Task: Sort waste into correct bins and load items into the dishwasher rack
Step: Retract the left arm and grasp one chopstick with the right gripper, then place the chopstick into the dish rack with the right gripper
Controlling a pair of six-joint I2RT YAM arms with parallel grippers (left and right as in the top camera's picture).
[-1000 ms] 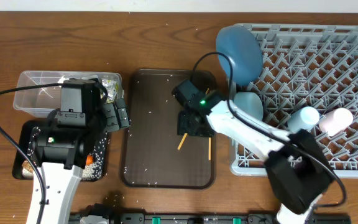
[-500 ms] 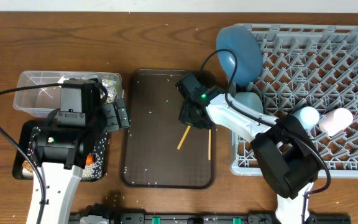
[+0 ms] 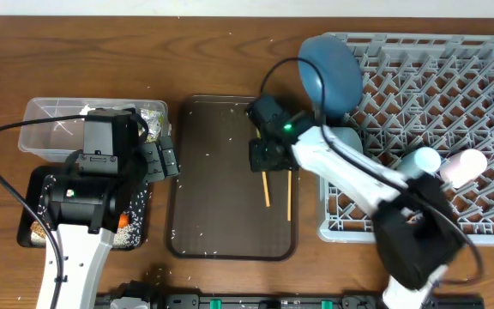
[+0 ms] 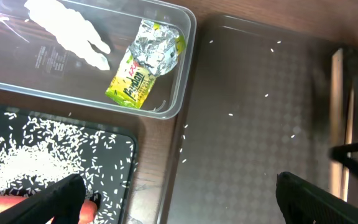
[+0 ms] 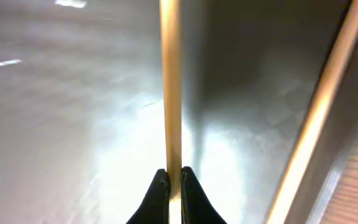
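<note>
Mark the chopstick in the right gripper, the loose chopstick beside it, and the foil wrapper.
gripped chopstick (image 5: 169,93), right wrist view, middle of its shaft.
loose chopstick (image 5: 316,118), right wrist view, middle of its shaft.
foil wrapper (image 4: 143,67), left wrist view, centre of the crumpled pack.

1. The left arm (image 3: 80,202) stands upright on its own side, the left gripper (image 4: 180,182) pointing down with fingers spread wide apart.
2. The right arm (image 3: 350,172) stretches leftward, the right gripper (image 5: 174,177) pinched tight on one chopstick (image 5: 169,87).

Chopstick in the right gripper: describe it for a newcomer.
Find the brown tray left of the grey rack. Two wooden chopsticks are near its right edge. Yours is the slanted left one, its shaft pinched by the right gripper; the other lies free.
</note>
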